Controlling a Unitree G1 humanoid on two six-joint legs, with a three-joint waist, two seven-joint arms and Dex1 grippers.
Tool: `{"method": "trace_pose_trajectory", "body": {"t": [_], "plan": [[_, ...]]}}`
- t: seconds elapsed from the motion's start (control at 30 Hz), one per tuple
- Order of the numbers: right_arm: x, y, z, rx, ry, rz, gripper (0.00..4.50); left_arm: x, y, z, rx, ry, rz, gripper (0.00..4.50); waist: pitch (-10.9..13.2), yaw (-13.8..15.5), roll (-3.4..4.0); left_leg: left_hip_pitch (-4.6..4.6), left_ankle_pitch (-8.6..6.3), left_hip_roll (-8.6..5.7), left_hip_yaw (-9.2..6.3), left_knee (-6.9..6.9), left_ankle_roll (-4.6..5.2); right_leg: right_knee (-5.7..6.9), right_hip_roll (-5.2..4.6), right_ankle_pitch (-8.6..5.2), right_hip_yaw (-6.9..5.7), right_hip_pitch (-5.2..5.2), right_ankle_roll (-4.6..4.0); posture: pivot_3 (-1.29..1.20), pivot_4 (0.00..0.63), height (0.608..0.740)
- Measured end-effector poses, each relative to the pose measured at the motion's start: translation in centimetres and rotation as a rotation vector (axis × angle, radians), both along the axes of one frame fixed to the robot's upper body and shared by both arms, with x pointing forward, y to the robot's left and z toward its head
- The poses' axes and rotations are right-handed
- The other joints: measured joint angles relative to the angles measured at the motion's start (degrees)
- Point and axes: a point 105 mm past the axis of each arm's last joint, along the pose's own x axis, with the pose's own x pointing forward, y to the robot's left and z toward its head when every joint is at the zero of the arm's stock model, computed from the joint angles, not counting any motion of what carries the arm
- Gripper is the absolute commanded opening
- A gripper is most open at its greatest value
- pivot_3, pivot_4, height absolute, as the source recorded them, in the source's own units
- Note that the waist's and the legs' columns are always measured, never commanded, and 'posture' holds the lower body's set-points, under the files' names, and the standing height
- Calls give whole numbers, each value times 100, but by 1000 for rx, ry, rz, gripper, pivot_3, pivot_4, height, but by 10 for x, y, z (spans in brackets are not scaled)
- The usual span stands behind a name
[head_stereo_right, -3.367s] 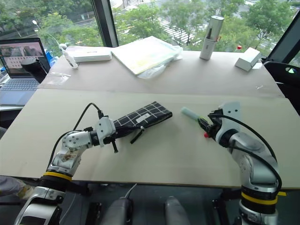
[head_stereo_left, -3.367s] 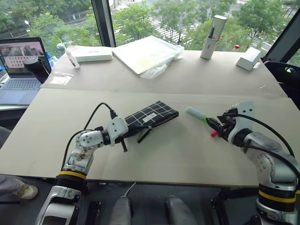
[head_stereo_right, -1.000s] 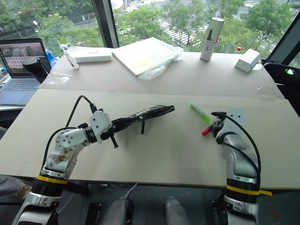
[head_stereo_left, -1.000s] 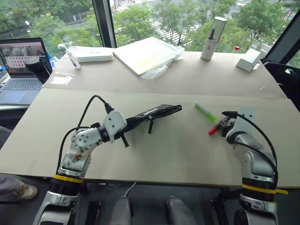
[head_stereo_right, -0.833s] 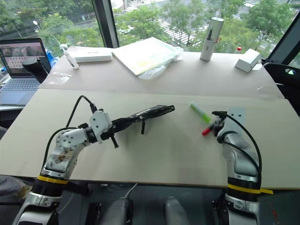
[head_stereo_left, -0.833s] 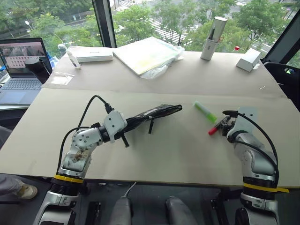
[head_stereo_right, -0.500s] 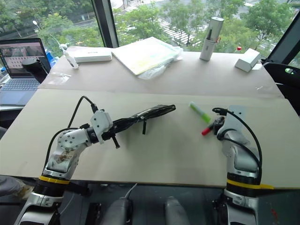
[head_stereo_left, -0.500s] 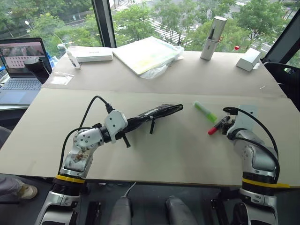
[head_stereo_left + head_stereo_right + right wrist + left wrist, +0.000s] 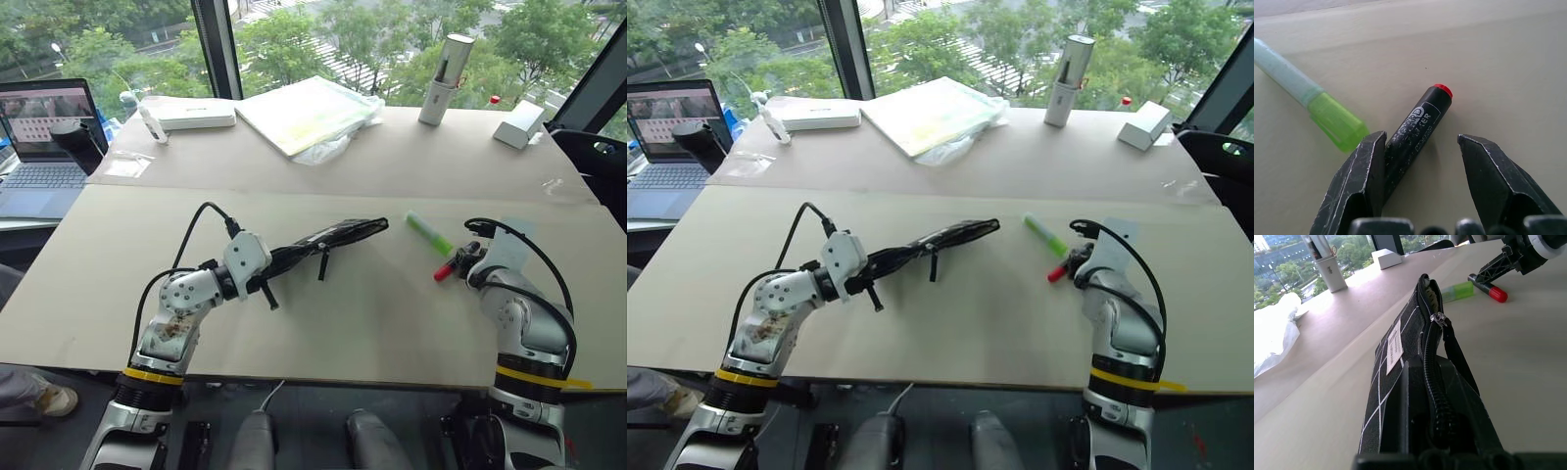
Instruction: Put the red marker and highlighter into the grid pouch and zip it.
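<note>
The left gripper (image 9: 269,275) is clamping one end of the pouch (image 9: 333,238), holding it on edge over the desk (image 9: 353,323) with its zipper side up and its far end pointing toward two o'clock. The highlighter (image 9: 429,234) is lying at the pouch's three o'clock, just beside the marker (image 9: 1415,128). The right gripper (image 9: 1422,166) is standing wide, its fingers (image 9: 1359,186) flanking the marker, one touching the barrel.
</note>
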Motion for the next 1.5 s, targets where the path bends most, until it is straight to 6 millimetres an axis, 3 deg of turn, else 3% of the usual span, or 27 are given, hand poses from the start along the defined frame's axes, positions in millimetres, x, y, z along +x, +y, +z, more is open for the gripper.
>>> {"method": "trace_pose_trajectory", "body": {"t": [1.5], "plan": [[-6,9,-7,120,55,-102,2616,4,-6,1,-47,2,19,0,-8,17,-12,0,0,1,-1,0,0,-4,0,0,-4,3,0,0,150,738]]}}
